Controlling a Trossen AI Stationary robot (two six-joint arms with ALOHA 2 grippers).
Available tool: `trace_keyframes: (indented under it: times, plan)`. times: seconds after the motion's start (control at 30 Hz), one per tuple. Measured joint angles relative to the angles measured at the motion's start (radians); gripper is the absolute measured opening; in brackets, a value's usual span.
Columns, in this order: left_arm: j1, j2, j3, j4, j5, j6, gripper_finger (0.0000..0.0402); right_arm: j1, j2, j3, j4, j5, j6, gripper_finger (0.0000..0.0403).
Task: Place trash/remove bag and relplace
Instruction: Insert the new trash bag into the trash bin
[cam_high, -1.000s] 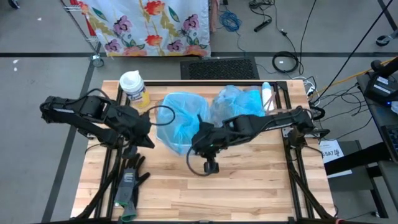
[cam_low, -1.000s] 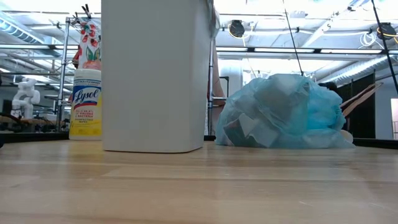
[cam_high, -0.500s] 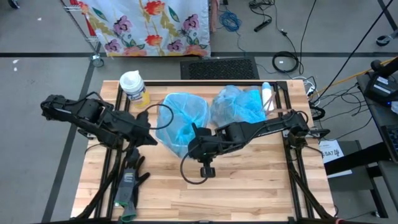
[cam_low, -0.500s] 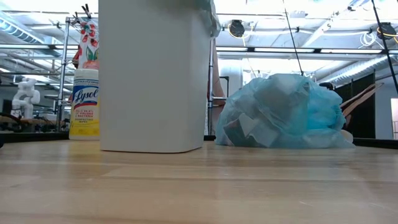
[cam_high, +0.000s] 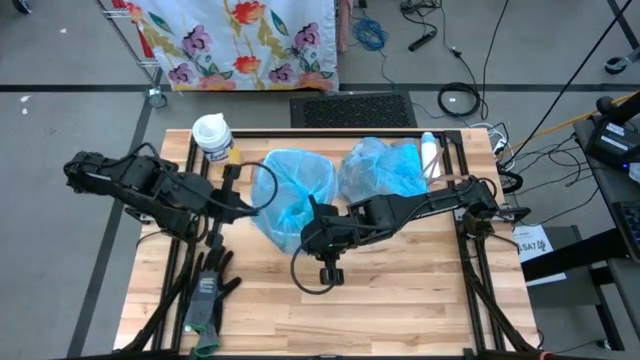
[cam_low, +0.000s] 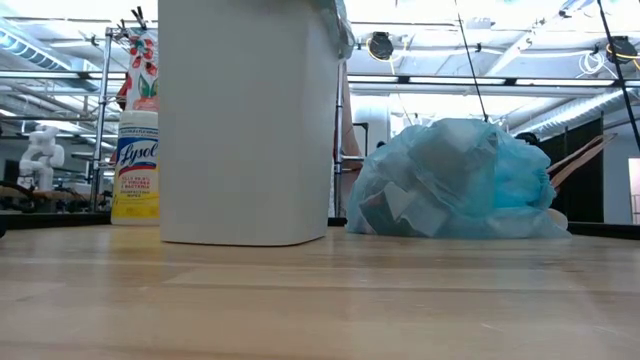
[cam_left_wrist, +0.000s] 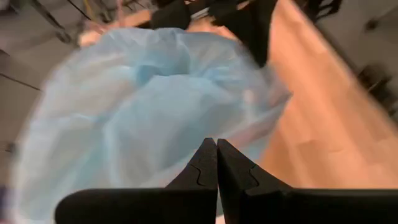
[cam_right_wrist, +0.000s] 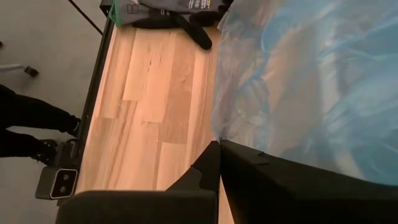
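Trash: crumpled scraps sealed inside a tied blue bag (cam_high: 382, 168), lying on the surface (cam_high: 400, 300) just beside the bin, on the side away from the wipes canister.
Bin: a white bin (cam_low: 245, 120) standing upright on the surface, lined with a fresh blue bag (cam_high: 292, 195) whose film spreads over the rim.
Left pincer (cam_high: 252, 204): at the bin's rim on the canister side, fingers (cam_left_wrist: 205, 168) pressed together; the wrist view shows the liner just past the tips, but whether film is pinched between them cannot be told.
Right pincer (cam_high: 312, 212): at the bin's rim toward the open surface, fingers fully closed; a hold on the liner cannot be told either.
Wipes canister (cam_low: 137, 165): upright, near the bin.
Gloves (cam_high: 208, 290): lying flat, well apart from the bin.
Stage, as judged: full bag out, new liner being seated.
Risk: a sideways pull could tip or slide the light bin.
Risk: thin film caught between closed tips may tear or slip off the rim.
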Motion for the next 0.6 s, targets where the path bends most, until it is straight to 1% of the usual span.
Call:
trace_keyframes:
  times: [0.1,0.2,0.27,0.43,0.6]
  plan:
    - [0.0,0.001,0.001,-0.002,-0.042,0.101,0.0002,0.0,0.0,0.0,0.001,0.0,0.013,0.0]
    - [0.003,0.013,0.001,-0.003,-0.057,0.161,0.0012,0.0,0.0,0.0,0.001,0.0,0.015,0.0]
    - [0.003,0.023,0.001,-0.004,-0.086,0.186,0.002,0.0,0.0,0.0,0.001,0.0,0.015,0.0]
    - [0.003,0.048,0.001,-0.013,-0.107,0.188,0.0047,0.0,0.0,0.0,0.002,0.0,0.015,0.0]
    - [0.003,0.049,0.001,-0.062,-0.112,0.188,0.0087,0.0,0.0,0.0,0.005,0.0,0.015,0.0]
